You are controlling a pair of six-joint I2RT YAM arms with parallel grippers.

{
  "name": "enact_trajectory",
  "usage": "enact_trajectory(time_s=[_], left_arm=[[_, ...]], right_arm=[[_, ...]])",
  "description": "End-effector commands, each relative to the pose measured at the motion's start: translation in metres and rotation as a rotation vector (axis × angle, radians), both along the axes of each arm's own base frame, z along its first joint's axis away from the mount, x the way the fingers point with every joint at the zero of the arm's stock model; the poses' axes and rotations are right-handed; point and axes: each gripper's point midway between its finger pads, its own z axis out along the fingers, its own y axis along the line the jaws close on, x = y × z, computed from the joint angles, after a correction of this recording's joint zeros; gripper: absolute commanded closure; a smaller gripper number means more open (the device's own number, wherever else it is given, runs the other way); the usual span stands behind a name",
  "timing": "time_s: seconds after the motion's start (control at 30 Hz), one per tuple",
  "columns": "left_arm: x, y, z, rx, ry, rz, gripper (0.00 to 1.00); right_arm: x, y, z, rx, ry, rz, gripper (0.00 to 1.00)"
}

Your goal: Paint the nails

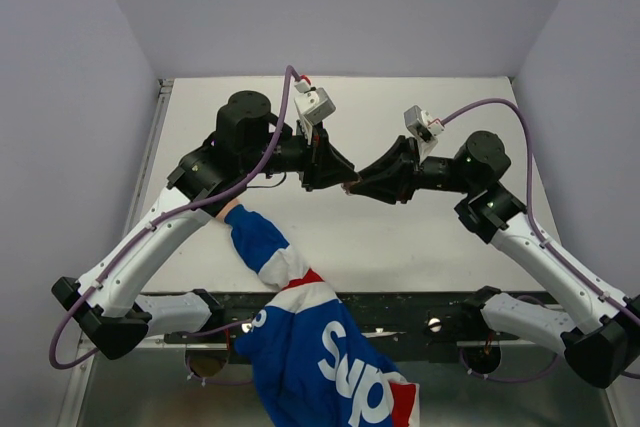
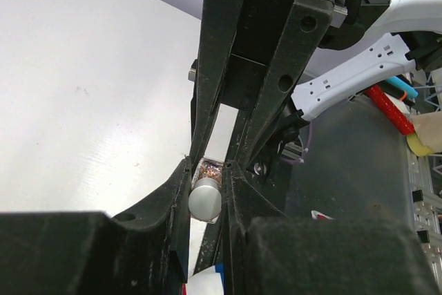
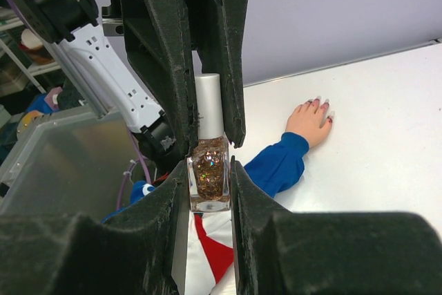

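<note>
Right gripper [image 3: 209,170] clamps glitter polish bottle [image 3: 209,179], left gripper [image 2: 208,174] pinches its pale cap [image 3: 208,105], likely bracing to unscrew before painting the nails [image 3: 316,102].

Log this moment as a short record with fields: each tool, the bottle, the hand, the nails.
left tool: shut on the cap
right tool: shut on the glass body of the polish bottle
polish bottle: glittery brown, pale cap on, gripped between both tools
hand: flat on the table, palm down, apart from both tools
nails: pinkish-red tint visible
sleeve: blue, white and red
</note>
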Motion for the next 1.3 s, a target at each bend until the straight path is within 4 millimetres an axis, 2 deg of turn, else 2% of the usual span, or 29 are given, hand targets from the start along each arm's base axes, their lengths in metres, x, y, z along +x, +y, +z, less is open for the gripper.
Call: enact_trajectory(time_s=[0.0,0.27,0.47,0.53,0.73,0.87,1.27], left_arm=[[-0.001,0.008,0.017,0.000,-0.067,0.022,1.00],[0.002,0.012,0.022,0.013,-0.098,0.048,1.00],[0.002,0.008,0.017,0.016,-0.077,0.033,1.00],[0.002,0.007,0.017,0.015,-0.072,0.029,1.00],[0.000,0.003,0.013,0.010,-0.050,0.004,1.00],[0.005,0.003,0.010,0.020,-0.052,0.025,1.00],[0.009,0.003,0.009,0.026,-0.053,0.041,1.00]], right_arm=[[0.008,-0.001,-0.006,-0.034,0.031,-0.033,0.99],[0.010,-0.001,-0.012,-0.056,0.041,-0.041,0.99],[0.013,-0.001,-0.010,-0.044,0.035,-0.061,0.98],[0.013,-0.001,-0.010,-0.040,0.038,-0.062,0.96],[0.014,-0.001,-0.011,-0.035,0.039,-0.063,0.76],[0.014,-0.001,-0.012,-0.035,0.036,-0.068,0.67],[0.010,-0.002,-0.012,-0.032,0.020,-0.053,0.55]])
